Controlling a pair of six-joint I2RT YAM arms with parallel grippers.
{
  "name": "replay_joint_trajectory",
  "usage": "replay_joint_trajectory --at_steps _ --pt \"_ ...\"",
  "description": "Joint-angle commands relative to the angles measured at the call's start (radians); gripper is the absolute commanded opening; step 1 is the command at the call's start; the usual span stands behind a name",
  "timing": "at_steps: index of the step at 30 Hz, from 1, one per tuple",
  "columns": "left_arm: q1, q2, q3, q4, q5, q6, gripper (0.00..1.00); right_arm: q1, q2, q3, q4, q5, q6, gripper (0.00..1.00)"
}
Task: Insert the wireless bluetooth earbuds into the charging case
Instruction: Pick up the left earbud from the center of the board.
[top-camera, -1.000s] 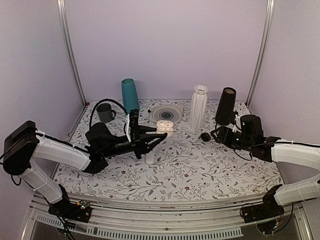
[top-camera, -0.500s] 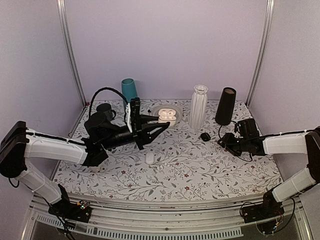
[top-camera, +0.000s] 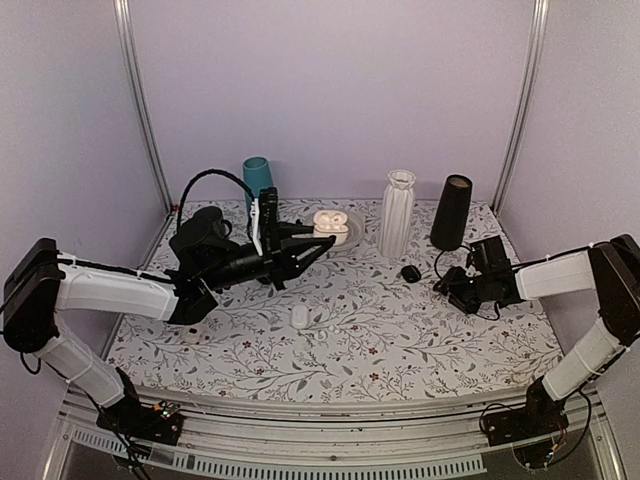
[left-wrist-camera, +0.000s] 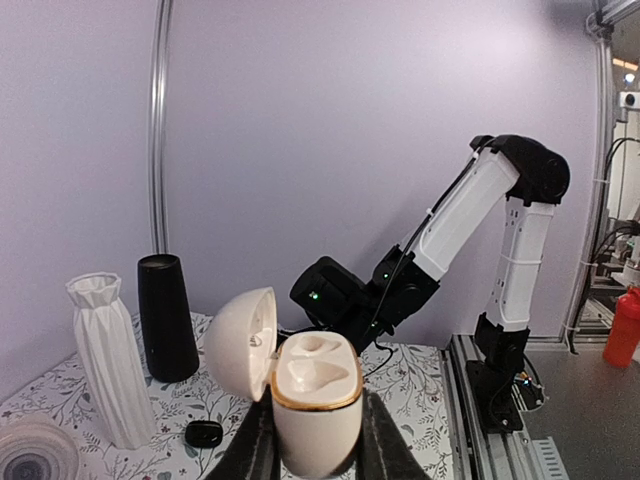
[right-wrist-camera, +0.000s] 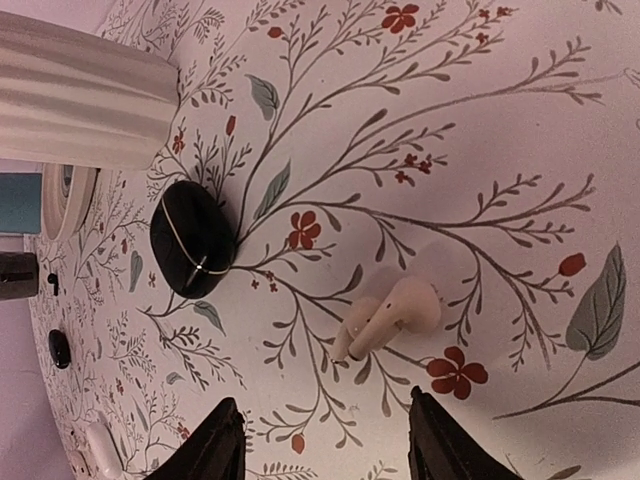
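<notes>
My left gripper (top-camera: 322, 241) is shut on a white charging case (top-camera: 330, 225) and holds it above the table at the back. In the left wrist view the case (left-wrist-camera: 315, 395) stands upright between the fingers (left-wrist-camera: 255, 445), lid open to the left, both sockets empty. My right gripper (top-camera: 448, 287) is low over the table at the right, open. In the right wrist view its fingertips (right-wrist-camera: 225, 440) straddle bare cloth just short of two white earbuds (right-wrist-camera: 390, 315) lying together. A closed black case (right-wrist-camera: 193, 240) lies beyond them and also shows in the top view (top-camera: 409, 272).
A white ribbed vase (top-camera: 397, 213), a black cone cup (top-camera: 451, 212), a teal cup (top-camera: 257, 176), a dark mug (top-camera: 210, 222) and a round white dish (top-camera: 352, 222) stand along the back. A small white item (top-camera: 299, 316) lies mid-table. A tiny black bud (right-wrist-camera: 60, 348) lies further off.
My left gripper has lifted the white case and carried it back, over the dish. My right arm has stretched out and dropped low to the table beside the black case.
</notes>
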Motion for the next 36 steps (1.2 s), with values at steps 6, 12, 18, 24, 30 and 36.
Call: replay_joint_trajectory --at_steps 6,12,18,24,30,36 --pt "0.046 -0.005 -0.007 -0.007 0.030 -0.010 0.00 -0.033 0.083 0.073 0.052 -0.023 0.019 0.55" --pt "0.055 0.002 0.026 -0.030 0.054 -0.014 0.00 -0.038 0.133 0.114 0.051 -0.028 0.002 0.54" --pt "0.065 -0.017 -0.005 -0.031 0.046 -0.011 0.00 -0.038 0.157 0.150 0.045 -0.038 -0.021 0.55" --pt "0.073 -0.014 -0.002 -0.031 0.044 -0.014 0.00 -0.039 0.150 0.204 -0.018 0.015 -0.093 0.55" --pt "0.075 0.000 0.024 -0.039 0.044 -0.011 0.00 -0.043 0.151 0.241 -0.089 0.036 -0.153 0.54" --pt "0.075 0.014 0.041 -0.043 0.055 -0.019 0.00 -0.044 0.125 0.208 -0.093 0.023 -0.145 0.55"
